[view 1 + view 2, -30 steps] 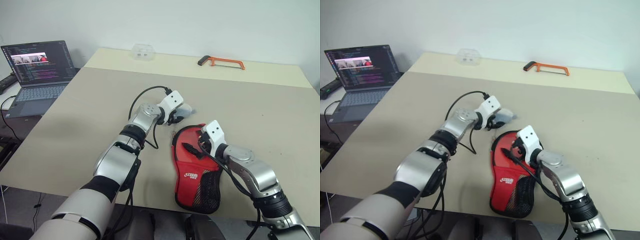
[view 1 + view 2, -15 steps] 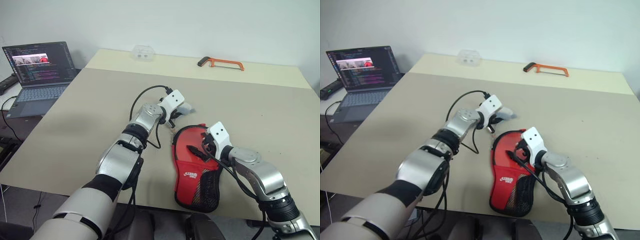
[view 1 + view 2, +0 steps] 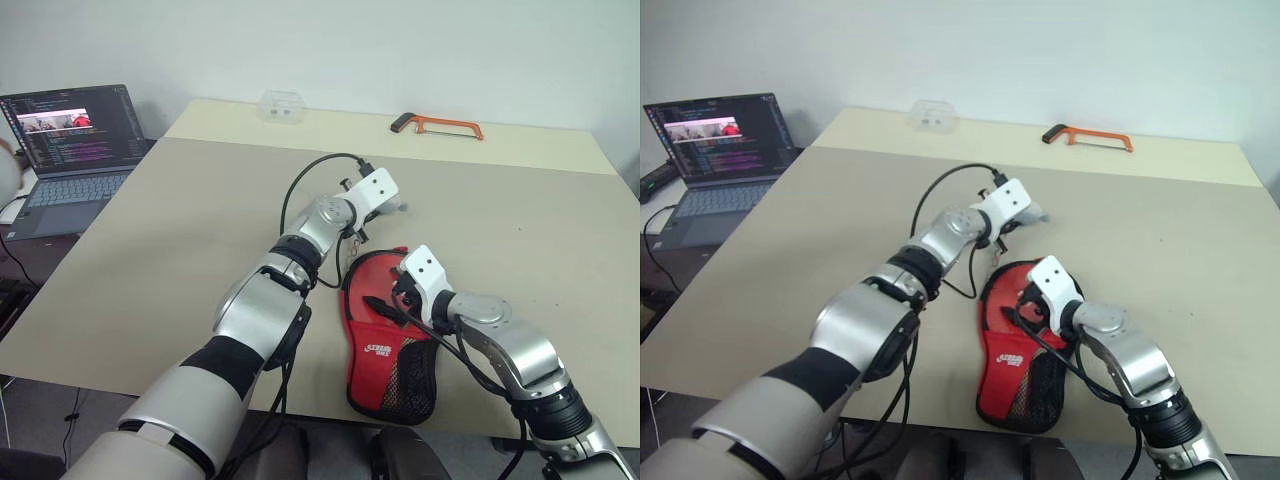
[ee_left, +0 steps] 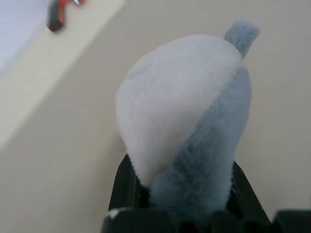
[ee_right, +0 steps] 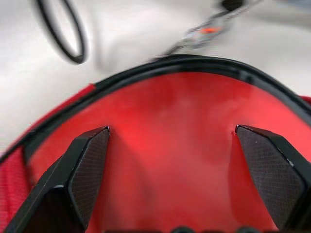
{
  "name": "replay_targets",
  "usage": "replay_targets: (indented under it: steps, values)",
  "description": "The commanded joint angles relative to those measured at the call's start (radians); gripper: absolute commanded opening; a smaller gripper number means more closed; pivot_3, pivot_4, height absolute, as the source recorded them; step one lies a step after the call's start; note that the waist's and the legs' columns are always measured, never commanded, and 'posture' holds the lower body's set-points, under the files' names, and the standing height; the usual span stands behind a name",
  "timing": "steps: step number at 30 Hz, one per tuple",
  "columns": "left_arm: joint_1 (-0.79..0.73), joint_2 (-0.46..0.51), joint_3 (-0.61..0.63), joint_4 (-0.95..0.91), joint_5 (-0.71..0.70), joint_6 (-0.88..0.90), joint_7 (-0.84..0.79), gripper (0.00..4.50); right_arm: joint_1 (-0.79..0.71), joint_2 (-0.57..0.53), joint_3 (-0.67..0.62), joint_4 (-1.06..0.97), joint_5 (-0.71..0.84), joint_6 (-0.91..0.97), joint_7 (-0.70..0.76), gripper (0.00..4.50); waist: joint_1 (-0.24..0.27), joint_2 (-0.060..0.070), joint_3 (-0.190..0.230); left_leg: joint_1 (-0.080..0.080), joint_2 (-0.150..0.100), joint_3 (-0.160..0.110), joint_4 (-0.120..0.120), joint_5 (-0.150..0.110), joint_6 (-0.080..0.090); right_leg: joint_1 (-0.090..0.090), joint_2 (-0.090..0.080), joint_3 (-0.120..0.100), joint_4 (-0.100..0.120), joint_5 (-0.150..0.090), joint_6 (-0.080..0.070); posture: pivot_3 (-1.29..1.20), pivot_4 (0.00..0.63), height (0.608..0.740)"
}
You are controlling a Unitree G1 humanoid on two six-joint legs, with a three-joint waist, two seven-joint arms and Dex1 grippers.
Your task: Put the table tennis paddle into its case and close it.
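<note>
Case (image 3: 385,350): paddle-shaped pouch, red fabric with a black mesh pocket and white lettering, black-edged rim. It lies flat close to the near edge of the bench (image 3: 180,230), right of middle.
Table tennis paddle: not visible as a separate thing, so probably inside the case, though I cannot tell for sure.
Right pincer (image 5: 170,170): black fingers spread wide with nothing between them, poised over the round end of the case, likely to steady it for closing.
Left pincer (image 3: 385,205): clamped on a fluffy tuft (image 4: 184,111), raised just beyond the far end of the case.
Fluffy tuft: soft plush, white and grey, rounded with a small tip. It may be a zip pull; any link to the case is unclear.
Hacksaw (image 3: 440,125): orange frame, far edge.
Laptop (image 3: 70,140): open, beside the left edge.
</note>
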Motion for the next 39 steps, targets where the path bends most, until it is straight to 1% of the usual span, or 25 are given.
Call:
replay_targets:
  steps: [1,4,9,13,15,20,25,30,32,33,34,37,39]
  values:
    - [-0.060,-0.030,-0.036,-0.015,0.063,-0.078,0.092,0.59,0.030,-0.023,0.053,0.016,-0.018,0.056,0.022,4.50,0.000,0.000,0.000,0.000,0.000,0.000,0.000,0.000,0.000,0.000,0.000,0.000,0.000,0.000,0.000,0.00,0.150,0.740]
    - [-0.079,-0.070,-0.090,-0.010,0.130,-0.143,0.162,0.59,0.036,-0.031,0.060,0.000,-0.018,0.064,0.027,4.50,0.000,0.000,0.000,0.000,0.000,0.000,0.000,0.000,0.000,0.000,0.000,0.000,0.000,0.000,0.000,0.00,0.150,0.740]
    - [-0.092,-0.135,-0.151,-0.001,0.212,-0.207,0.227,0.59,0.039,-0.030,0.073,-0.017,-0.024,0.076,0.020,4.50,0.007,0.000,0.000,0.000,0.000,0.000,0.000,0.000,0.000,0.000,0.000,0.000,0.000,0.000,0.000,0.00,0.150,0.740]
    - [-0.087,-0.182,-0.189,0.001,0.256,-0.266,0.242,0.59,0.043,-0.018,0.081,-0.035,-0.025,0.092,0.007,4.50,0.010,0.000,0.000,0.000,0.000,0.000,0.000,0.000,0.000,0.000,0.000,0.000,0.000,0.000,0.000,0.00,0.150,0.740]
    - [-0.079,-0.215,-0.190,0.000,0.254,-0.289,0.227,0.59,0.045,-0.016,0.086,-0.042,-0.026,0.096,0.004,4.50,0.010,0.000,0.000,0.000,0.000,0.000,0.000,0.000,0.000,0.000,0.000,0.000,0.000,0.000,0.000,0.00,0.150,0.740]
    - [-0.048,-0.256,-0.197,-0.006,0.242,-0.373,0.130,0.59,0.046,-0.011,0.087,-0.037,-0.031,0.093,-0.002,4.50,0.011,0.000,0.000,0.000,0.000,0.001,0.000,0.000,0.000,0.000,0.000,0.000,0.000,0.000,0.000,0.00,0.150,0.740]
    - [0.003,-0.249,-0.178,-0.011,0.198,-0.431,-0.061,0.59,0.038,-0.008,0.093,-0.015,-0.042,0.076,0.003,4.50,0.010,0.001,0.000,0.000,0.000,0.001,0.000,0.000,0.000,0.000,0.000,0.000,0.000,0.000,0.000,0.00,0.150,0.740]
    - [0.051,-0.221,-0.145,-0.016,0.138,-0.390,-0.299,0.59,0.022,0.000,0.104,0.014,-0.049,0.053,0.014,4.50,0.006,0.004,-0.003,0.001,0.000,0.001,0.000,0.000,0.000,0.000,0.000,0.000,0.000,0.000,0.000,0.00,0.150,0.740]
    - [0.064,-0.205,-0.148,-0.023,0.137,-0.390,-0.346,0.59,0.017,0.003,0.105,0.026,-0.054,0.045,0.021,4.50,0.004,0.005,-0.004,0.001,0.000,0.001,0.000,0.000,0.000,0.000,0.000,0.001,0.000,0.000,0.000,0.00,0.150,0.740]
    - [0.069,-0.199,-0.147,-0.027,0.137,-0.389,-0.356,1.35,0.014,0.004,0.106,0.032,-0.057,0.040,0.024,4.50,0.003,0.006,-0.004,0.001,0.000,0.001,0.000,0.000,0.000,0.000,0.001,0.001,0.000,0.000,0.000,0.00,0.150,0.740]
    - [0.072,-0.195,-0.146,-0.030,0.137,-0.388,-0.360,1.60,0.012,0.004,0.108,0.038,-0.060,0.034,0.027,4.50,0.001,0.006,-0.005,0.001,0.000,0.001,0.000,0.000,0.000,0.001,0.001,0.001,0.000,0.000,0.000,0.00,0.150,0.740]
    - [0.081,-0.179,-0.145,-0.036,0.139,-0.382,-0.392,2.78,0.004,0.002,0.114,0.054,-0.066,0.019,0.038,4.50,-0.005,0.006,-0.006,0.004,0.000,0.001,-0.001,0.000,0.000,0.004,0.000,0.001,-0.001,0.000,0.000,0.00,0.150,0.740]
    - [0.081,-0.171,-0.142,-0.038,0.137,-0.372,-0.400,3.47,0.000,-0.003,0.112,0.062,-0.067,0.012,0.047,4.50,-0.007,0.006,-0.006,0.008,0.000,0.001,-0.001,0.000,0.000,0.008,0.000,0.001,-0.001,0.000,0.000,0.00,0.150,0.740]
